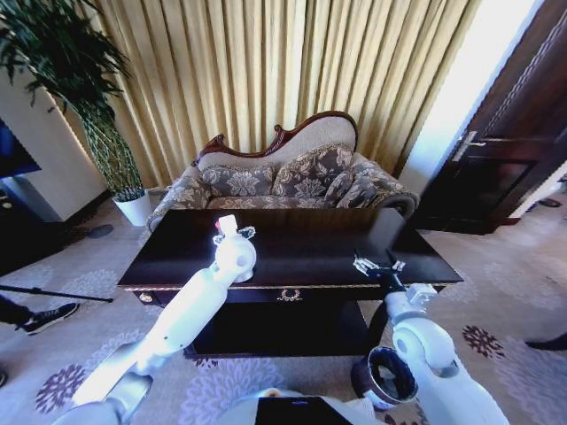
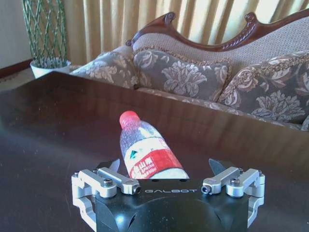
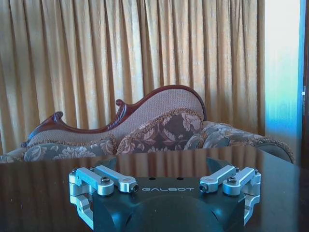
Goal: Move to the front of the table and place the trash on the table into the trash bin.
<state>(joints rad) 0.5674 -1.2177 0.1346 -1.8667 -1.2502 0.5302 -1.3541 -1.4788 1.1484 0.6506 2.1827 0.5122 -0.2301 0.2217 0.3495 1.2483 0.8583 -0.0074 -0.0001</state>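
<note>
The robot stood at the front long edge of the dark glossy table, whose gold ornament sat at front centre, close to 6 o'clock of the tabletop. The left arm reached over the tabletop toward 10 o'clock of that ornament, with the left gripper over the table's left-centre area. In the left wrist view the left gripper had its jaws spread wide, and the clear plastic bottle with red cap and red-and-white label lay on its side ahead of them; whether either finger touched it could not be told, and nothing was clamped. In the head view only a bit of the bottle's red cap showed at the left gripper's tip. The right gripper was over the right part of the tabletop, near the front edge, at about 2 o'clock from the ornament. In the right wrist view the right gripper showed wide-spread jaws holding nothing, with bare tabletop beyond it. The trash bin, round and dark with a black liner, stood on the patterned carpet below the table's front right corner, just beside the right arm. A carved-back patterned sofa stood behind the table at 12 o'clock, before gold curtains, and a plant in a white pot stood at about 10 o'clock.
</note>
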